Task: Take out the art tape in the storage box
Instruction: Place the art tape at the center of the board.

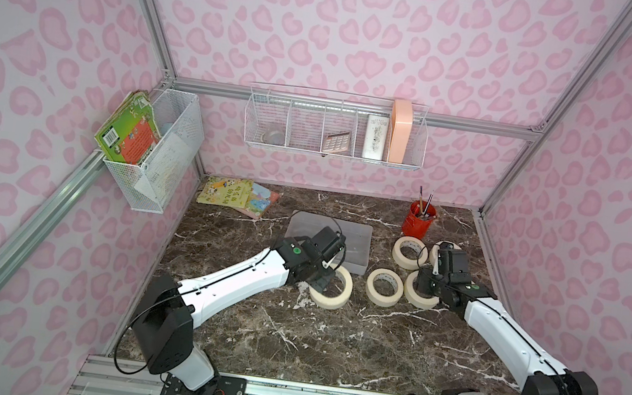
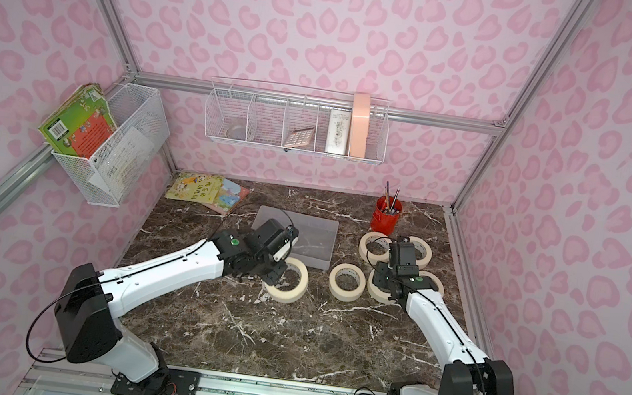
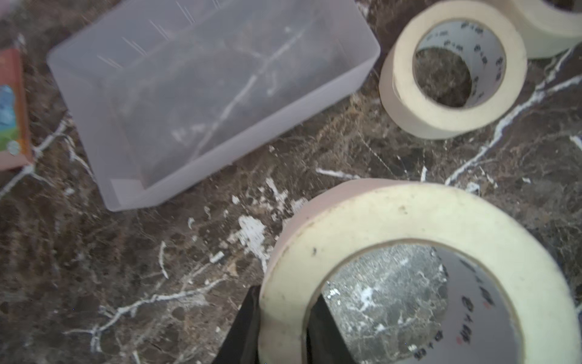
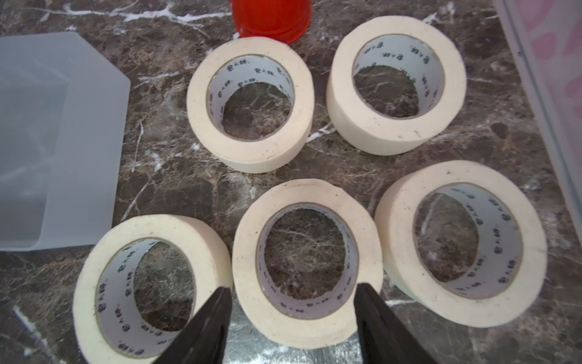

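Observation:
The storage box (image 1: 357, 250) is a grey translucent tray at mid-table, and it holds nothing in the left wrist view (image 3: 204, 94). My left gripper (image 3: 285, 315) is shut on the wall of one cream art tape roll (image 3: 409, 214), one finger outside the ring and one inside. In a top view that roll (image 1: 338, 294) sits just in front of the box. Several more rolls lie flat on the marble to the right (image 1: 384, 287) (image 1: 410, 253). My right gripper (image 4: 293, 315) is open, its fingers spread either side of the near rim of one lying roll (image 4: 307, 261).
A red cup with brushes (image 1: 420, 221) stands behind the rolls at the back right. Picture books (image 1: 237, 196) lie at the back left. White wire baskets hang on the back wall (image 1: 336, 130) and the left wall (image 1: 155, 167). The metal frame rail (image 4: 535, 94) runs close to the right rolls.

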